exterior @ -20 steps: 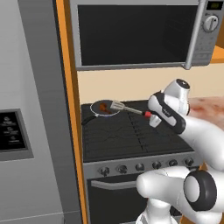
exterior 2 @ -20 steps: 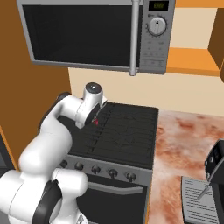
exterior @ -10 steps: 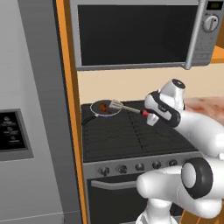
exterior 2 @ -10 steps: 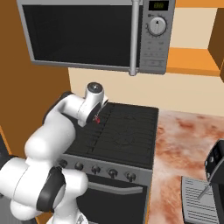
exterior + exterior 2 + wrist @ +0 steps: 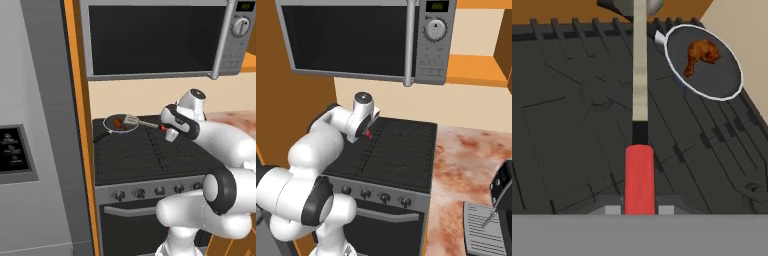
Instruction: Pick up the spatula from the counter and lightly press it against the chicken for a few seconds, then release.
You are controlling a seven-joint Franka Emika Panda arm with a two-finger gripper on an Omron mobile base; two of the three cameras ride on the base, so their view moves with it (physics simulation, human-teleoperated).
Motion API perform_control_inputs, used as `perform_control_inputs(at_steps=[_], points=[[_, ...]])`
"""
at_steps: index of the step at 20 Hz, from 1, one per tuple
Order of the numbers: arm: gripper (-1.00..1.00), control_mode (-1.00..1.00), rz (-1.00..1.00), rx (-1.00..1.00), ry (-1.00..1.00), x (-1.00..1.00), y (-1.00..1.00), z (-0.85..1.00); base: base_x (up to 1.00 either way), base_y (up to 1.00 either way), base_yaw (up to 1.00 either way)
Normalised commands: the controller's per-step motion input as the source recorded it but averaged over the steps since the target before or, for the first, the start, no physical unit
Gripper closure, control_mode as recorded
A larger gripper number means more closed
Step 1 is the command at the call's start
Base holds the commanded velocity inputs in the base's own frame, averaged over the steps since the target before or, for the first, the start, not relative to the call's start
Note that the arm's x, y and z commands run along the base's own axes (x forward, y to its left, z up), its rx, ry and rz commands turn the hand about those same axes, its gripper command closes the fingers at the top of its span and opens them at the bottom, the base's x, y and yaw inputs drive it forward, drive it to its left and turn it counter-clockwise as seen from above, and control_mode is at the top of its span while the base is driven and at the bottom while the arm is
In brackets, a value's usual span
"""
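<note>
The two-finger gripper (image 5: 639, 209) is closed tight on the handle of the red-handled beige spatula (image 5: 640, 85). In the hand view, the brown chicken piece (image 5: 699, 54) lies at 1 o'clock in the round dark frying pan (image 5: 714, 80). Align the blade over it, lower slowly and press lightly.

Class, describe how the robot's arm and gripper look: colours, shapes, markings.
The arm is glossy white, built of rounded, bulging segments, with dark rings at the joints. The wrist carries a white rounded cap with a small dark dot. The gripper is part dark, part white.
</note>
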Motion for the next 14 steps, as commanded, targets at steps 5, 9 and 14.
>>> perform_control_inputs(at_steps=[5,9,14], points=[[1.0,-1.0,0.0,-0.04,0.0,0.23,0.0,-0.09,0.0,0.0,0.0],[1.0,-1.0,0.0,-0.04,0.0,0.25,0.0,-0.1,0.0,0.0,0.0],[1.0,-1.0,0.0,-0.04,0.0,0.26,0.0,-0.07,0.0,0.0,0.0]])
